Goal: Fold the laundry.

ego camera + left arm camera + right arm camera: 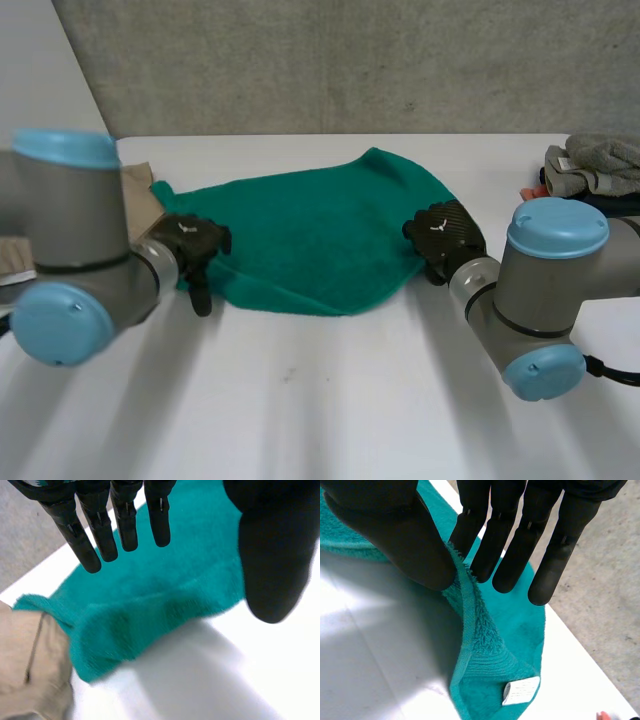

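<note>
Found green terry towel [310,235] spread across middle of white table [330,400]. Noted right edge pinched between thumb and fingers of right hand [445,235]. Noted left hand [190,240] over left near corner, fingers straight, wide, empty. Risk of skewed drag from one-sided lift, or of snagging adjacent beige cloth [30,670].

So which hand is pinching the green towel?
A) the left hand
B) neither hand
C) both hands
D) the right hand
D: in the right wrist view the right hand pinches the green towel by its edge between thumb and fingers, while the left hand hangs over the towel with straight fingers, holding nothing.
</note>
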Available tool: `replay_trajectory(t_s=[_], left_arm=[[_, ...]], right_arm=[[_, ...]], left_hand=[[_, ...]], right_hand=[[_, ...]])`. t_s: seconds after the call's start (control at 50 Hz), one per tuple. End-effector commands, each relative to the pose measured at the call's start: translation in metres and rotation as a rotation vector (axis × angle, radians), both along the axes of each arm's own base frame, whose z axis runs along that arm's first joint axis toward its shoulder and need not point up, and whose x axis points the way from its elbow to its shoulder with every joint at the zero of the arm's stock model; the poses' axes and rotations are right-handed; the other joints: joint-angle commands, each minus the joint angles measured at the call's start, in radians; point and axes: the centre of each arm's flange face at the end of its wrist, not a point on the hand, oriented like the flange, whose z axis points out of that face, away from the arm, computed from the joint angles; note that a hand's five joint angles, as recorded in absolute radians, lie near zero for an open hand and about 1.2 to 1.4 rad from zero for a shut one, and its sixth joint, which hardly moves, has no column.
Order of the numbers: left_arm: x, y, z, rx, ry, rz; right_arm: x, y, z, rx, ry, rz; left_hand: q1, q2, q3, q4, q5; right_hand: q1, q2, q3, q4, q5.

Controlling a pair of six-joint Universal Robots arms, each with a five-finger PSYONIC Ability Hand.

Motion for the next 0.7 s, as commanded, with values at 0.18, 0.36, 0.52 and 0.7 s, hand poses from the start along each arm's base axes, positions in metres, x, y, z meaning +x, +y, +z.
replay_trajectory(t_s=[0.18,0.36,0.52,0.7], left_arm=[[0.009,-0.072,0.011,-0.113,-0.04,-0.041],[0.005,-0.085,-0.027,-0.08,-0.135,-0.096],[-0.001,-0.097,-0.054,-0.109,-0.197,-0.095],[0.005,-0.101,-0.061,-0.078,-0.258,-0.078]], right_arm=[[-0.008,-0.006,0.003,-0.039,-0.01,-0.02],[-0.01,-0.007,0.002,-0.036,-0.009,-0.018],[-0.011,-0.009,0.001,-0.039,0.0,-0.019],[-0.014,-0.012,0.003,-0.044,-0.004,-0.024]], left_hand=[[0.429,0.436,0.438,0.445,0.45],[0.204,0.21,0.212,0.219,0.225],[0.224,0.23,0.232,0.239,0.245],[0.353,0.359,0.362,0.369,0.374]], right_hand=[[0.26,0.217,0.208,0.2,0.213],[0.26,0.217,0.208,0.2,0.213],[0.26,0.217,0.208,0.2,0.213],[0.26,0.217,0.208,0.2,0.213]])
